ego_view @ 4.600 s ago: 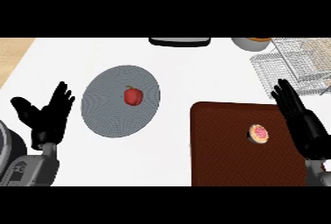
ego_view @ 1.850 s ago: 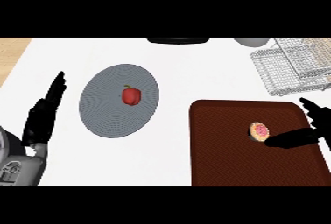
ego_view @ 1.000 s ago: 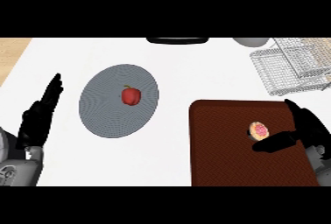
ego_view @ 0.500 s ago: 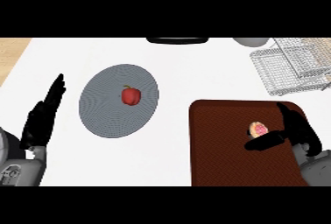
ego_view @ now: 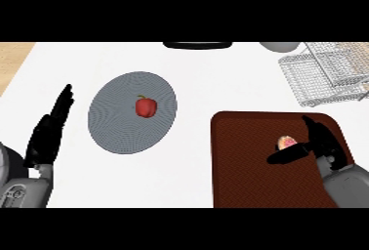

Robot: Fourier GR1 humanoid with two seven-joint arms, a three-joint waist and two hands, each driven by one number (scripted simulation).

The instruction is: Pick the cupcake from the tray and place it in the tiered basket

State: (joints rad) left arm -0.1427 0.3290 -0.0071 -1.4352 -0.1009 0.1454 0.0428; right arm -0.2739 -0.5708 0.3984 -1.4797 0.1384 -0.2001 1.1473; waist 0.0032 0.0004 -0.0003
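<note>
The right hand (ego_view: 317, 146) sits over the right part of the dark brown rectangular tray (ego_view: 245, 161), its fingers and thumb curling in around the small pink-topped cupcake (ego_view: 286, 142). The thumb reaches out below and to the left of the cupcake, the fingers rise behind it on the right, so the cupcake lies in the gap just left of the palm, partly hidden. It looks like a grasp closing on the cupcake, which appears to rest on the tray, not lifted.

The relation that matters next: the white wire tiered basket (ego_view: 324, 73) stands up and away from this hand, beyond the tray's far edge and slightly to the right, well apart from the cupcake. The right hand is by far the nearer one to both cupcake and basket, so in my judgement the carry belongs to it, forward and a little outward. The cupcake is round, with no long axis to align.

The left hand (ego_view: 49, 134) rests open near the left edge, fingers straight and pointing up, well apart from the tray. Between the two hands lies a grey round plate (ego_view: 115, 132) bearing a red bell pepper (ego_view: 146, 106).
</note>
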